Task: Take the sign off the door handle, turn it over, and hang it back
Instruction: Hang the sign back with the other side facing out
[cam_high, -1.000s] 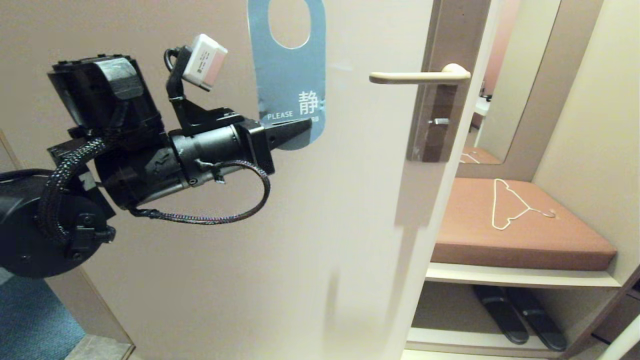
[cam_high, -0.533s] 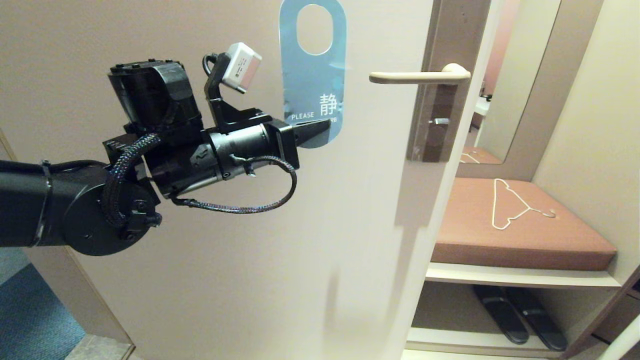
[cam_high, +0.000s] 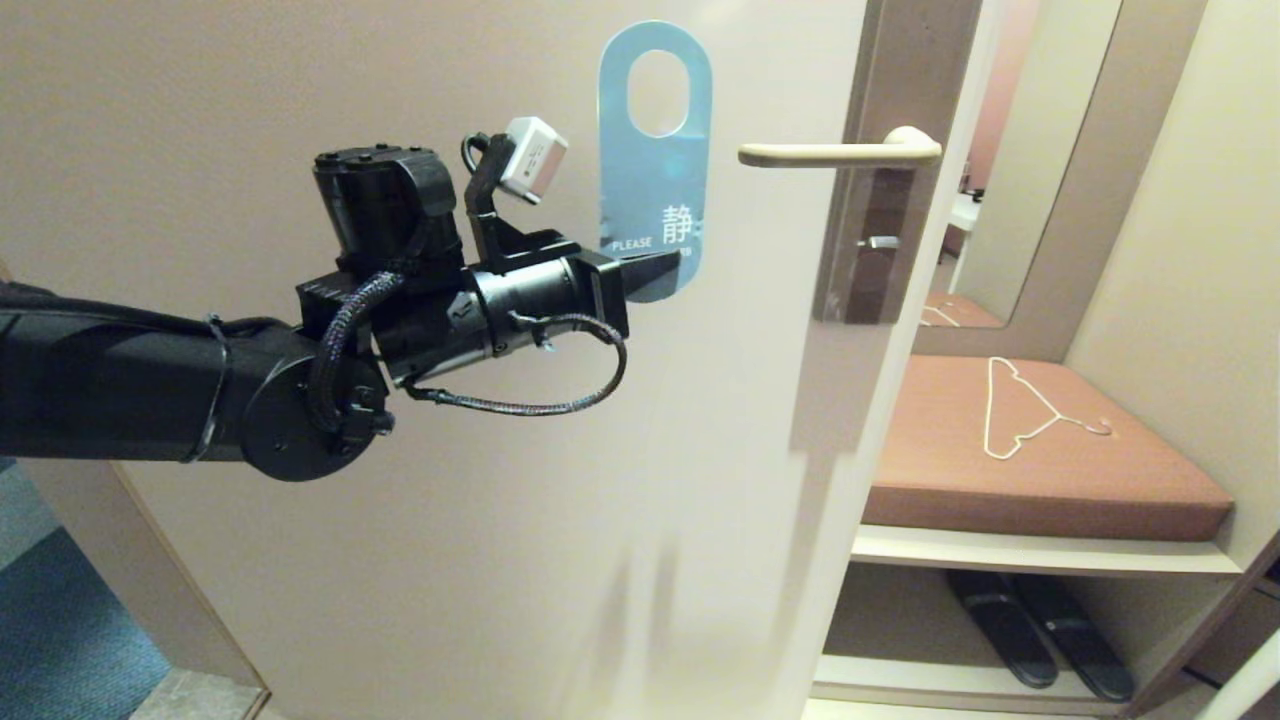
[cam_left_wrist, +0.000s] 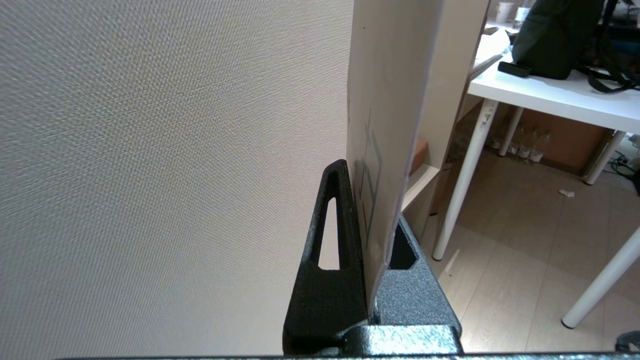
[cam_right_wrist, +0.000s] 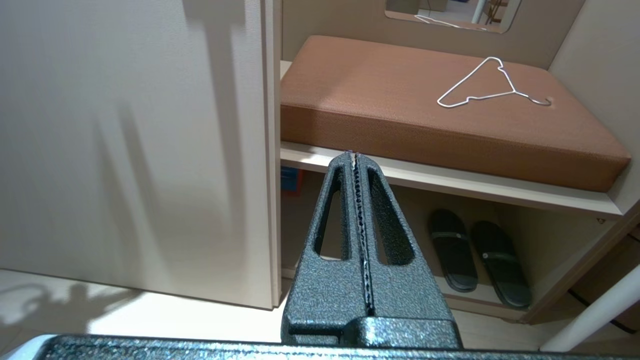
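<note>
Head view: left end effector (cam_high: 668, 268) grips sign (cam_high: 655, 160), seemingly just short of door handle (cam_high: 835, 153).

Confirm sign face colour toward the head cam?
Light blue with white lettering; the sign shows best in the head view, pinched at its lower end by the left hand.

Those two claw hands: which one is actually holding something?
The left gripper, out by the door, is clamped on the blue sign. The right gripper is shut on nothing, pointing toward the bench.
</note>
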